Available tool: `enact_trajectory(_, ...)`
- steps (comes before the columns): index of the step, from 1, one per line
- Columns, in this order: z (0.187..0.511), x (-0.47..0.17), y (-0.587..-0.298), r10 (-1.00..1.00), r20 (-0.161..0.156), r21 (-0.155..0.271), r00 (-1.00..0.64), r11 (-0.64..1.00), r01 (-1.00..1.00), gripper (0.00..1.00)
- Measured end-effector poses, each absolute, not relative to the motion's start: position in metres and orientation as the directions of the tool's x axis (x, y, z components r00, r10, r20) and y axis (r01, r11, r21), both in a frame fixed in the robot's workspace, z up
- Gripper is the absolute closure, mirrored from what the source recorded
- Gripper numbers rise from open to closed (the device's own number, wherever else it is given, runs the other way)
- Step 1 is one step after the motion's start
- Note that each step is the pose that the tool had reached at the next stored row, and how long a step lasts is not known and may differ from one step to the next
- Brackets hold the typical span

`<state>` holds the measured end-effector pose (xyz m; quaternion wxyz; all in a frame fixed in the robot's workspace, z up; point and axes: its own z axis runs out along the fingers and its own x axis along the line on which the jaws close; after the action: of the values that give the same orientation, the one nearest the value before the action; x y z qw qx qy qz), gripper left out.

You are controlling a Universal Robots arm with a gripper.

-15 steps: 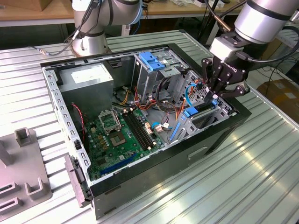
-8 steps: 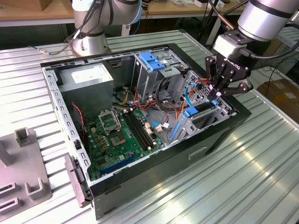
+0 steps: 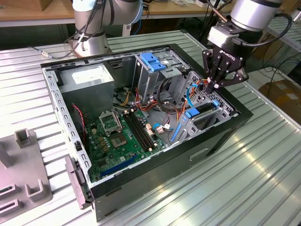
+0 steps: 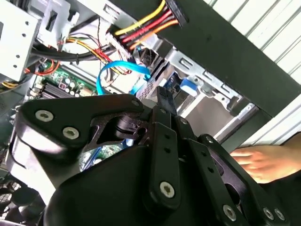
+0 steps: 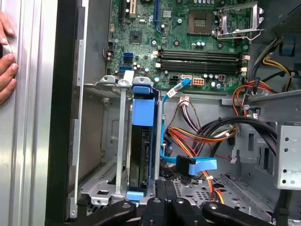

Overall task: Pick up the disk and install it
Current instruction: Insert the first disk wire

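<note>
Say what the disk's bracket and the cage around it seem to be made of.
The disk's bracket: probably moulded plastic, solid blue with a soft sheen. The cage: probably sheet steel, bare dull grey, with folded edges and punched holes.

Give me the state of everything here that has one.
disk, standing on edge in the drive cage slot
gripper, poised just over the disk's slot
computer case, on its side, side panel off
hand, resting on the table beside the case
</note>
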<state>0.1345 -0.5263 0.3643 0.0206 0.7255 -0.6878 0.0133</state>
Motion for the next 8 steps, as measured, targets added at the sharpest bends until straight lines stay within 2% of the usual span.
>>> enact_trajectory(8, 0.3643, 0.1378, -0.521, -0.988, 0.053, 0.007, 0.142, -0.142, -0.99, 0.9)
